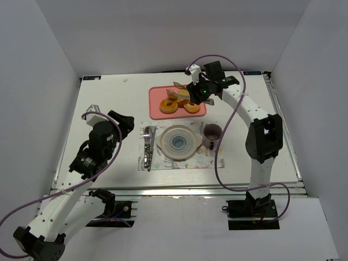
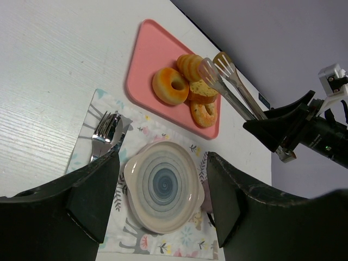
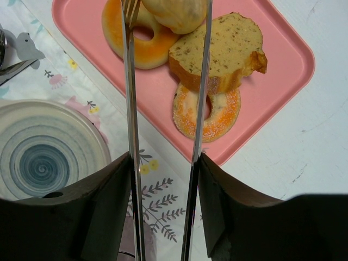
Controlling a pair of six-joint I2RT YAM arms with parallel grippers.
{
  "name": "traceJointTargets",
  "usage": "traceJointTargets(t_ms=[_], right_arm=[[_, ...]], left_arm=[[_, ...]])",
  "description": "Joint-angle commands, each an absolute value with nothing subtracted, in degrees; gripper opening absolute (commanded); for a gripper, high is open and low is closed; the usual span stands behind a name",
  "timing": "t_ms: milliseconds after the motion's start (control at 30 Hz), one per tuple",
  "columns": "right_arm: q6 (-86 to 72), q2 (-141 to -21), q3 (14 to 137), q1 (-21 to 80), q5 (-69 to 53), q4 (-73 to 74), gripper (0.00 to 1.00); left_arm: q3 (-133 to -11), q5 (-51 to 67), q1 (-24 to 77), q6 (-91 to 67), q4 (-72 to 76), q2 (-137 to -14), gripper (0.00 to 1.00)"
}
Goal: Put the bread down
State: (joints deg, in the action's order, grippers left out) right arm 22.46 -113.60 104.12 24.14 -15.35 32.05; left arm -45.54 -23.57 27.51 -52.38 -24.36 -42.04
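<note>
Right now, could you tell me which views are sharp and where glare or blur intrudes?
Top external: even, soft light, faint shadows, though the pink tray looks small. Left wrist: the plate is crisp; the camera's own dark fingers fill the bottom. Right wrist: the bread slice is sharp; the tongs show streaky reflections.

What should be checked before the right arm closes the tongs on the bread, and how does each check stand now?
1. Grip: right gripper part open, holding the tongs: ok.
2. Tong arms apart: ok.
3. Target: rounded bread piece lies between the arms in the right wrist view: ok. Whether the tips touch it: cannot tell.
4. Clear closing path: one tong arm crosses the bread slice, which rests on a sugared donut, and may catch it: not ok.
5. Plate bare: ok.
6. Left gripper open, away from the pink tray: ok.
</note>
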Motion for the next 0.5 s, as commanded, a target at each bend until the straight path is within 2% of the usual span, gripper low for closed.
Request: traceJointTargets(t_ms=[0, 167, 233, 467], right_arm=[[22.1, -112.4, 104.1, 24.4, -16.0, 31.1, 0.54], [22.6, -113.7, 105.3, 24.8, -15.7, 31.2, 0.50], [22.9, -113.9, 105.4, 25.0, -15.7, 31.2, 0.45], [23.4, -111.6, 104.3, 25.0, -16.4, 31.3, 0.15]], left_arm=[[-46.3, -24.1, 27.6, -52.2, -24.2, -40.9, 0.75], [-46.7, -24.3, 27.6, -52.2, -24.6, -41.0, 0.75], [-46.7, -24.3, 27.6, -52.1, -24.6, -41.0, 0.75], [-46.6, -24.5, 27.6, -52.2, -24.8, -40.5, 0.75]])
